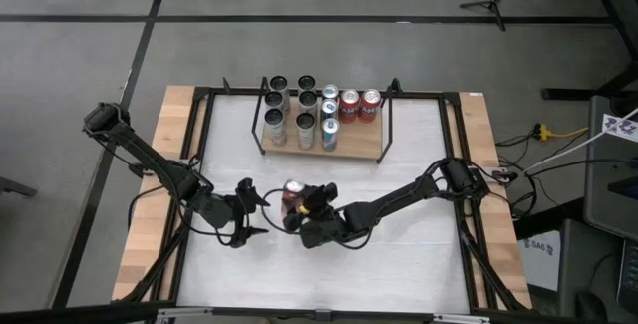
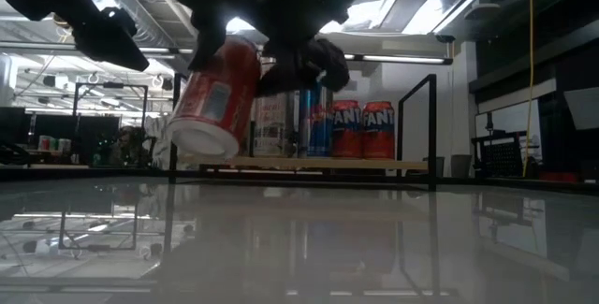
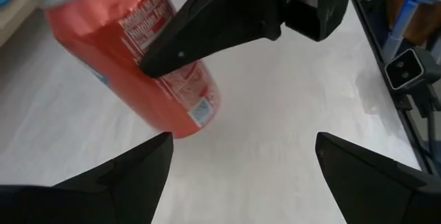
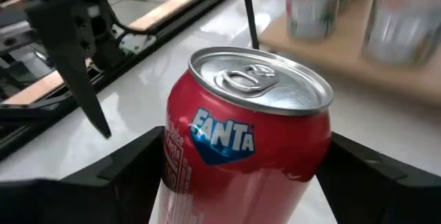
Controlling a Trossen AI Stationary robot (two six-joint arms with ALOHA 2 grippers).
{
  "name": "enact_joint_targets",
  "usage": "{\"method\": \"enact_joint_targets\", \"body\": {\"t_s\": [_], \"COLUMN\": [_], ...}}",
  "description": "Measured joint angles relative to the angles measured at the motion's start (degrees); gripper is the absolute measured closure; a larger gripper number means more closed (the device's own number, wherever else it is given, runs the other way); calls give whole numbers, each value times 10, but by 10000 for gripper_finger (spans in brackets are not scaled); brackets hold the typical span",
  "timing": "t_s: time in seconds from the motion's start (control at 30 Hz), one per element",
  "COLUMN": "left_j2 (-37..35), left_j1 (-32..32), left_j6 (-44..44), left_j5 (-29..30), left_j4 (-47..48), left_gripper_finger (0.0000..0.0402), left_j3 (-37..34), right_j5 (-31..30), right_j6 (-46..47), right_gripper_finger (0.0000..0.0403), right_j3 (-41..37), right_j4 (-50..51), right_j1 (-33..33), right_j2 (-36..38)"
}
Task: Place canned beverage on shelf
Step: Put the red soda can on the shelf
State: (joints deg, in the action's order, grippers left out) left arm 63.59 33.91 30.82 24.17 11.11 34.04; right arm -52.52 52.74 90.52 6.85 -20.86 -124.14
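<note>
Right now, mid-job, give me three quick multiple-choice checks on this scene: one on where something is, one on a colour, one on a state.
1. Where is the shelf?
A. At the far middle of the table, beyond both grippers
B. At the near edge, under the left arm
C. On the floor beside the table

2. What colour is the can in the right gripper?
A. Blue
B. Silver
C. Red

3. How is that can held?
A. Upright on the shelf
B. Tilted, clear of the tabletop
C. Lying flat on the table

Answers:
1. A: the high view shows it past the arms, already loaded with cans.
2. C: the right wrist view shows a red Fanta can between the fingers.
3. B: the low view shows it slanted, with its base above the surface, while the left gripper waits open beside it.
</note>
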Motion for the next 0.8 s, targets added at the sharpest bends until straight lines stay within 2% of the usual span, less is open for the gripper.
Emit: {"method": "enact_joint_targets", "body": {"t_s": [0.13, 0.3, 0.6, 0.8], "left_j2": [0, 0, 0, 0], "left_j1": [0, 0, 0, -1], "left_j6": [-4, -14, -16, -44], "left_j5": [12, 19, 24, 59], "left_j4": [0, 0, 1, 4], "left_gripper_finger": [52, 52, 52, 52], "left_j3": [0, 0, 0, 0], "right_j5": [-39, -47, -143, -176], "right_j6": [-105, -201, -202, -202], "right_gripper_finger": [80, 80, 80, 80], "right_j3": [0, 0, 1, 1], "right_j4": [-24, -41, -52, -78], "right_j1": [0, 0, -9, -14], "right_j2": [0, 0, -20, -47]}}
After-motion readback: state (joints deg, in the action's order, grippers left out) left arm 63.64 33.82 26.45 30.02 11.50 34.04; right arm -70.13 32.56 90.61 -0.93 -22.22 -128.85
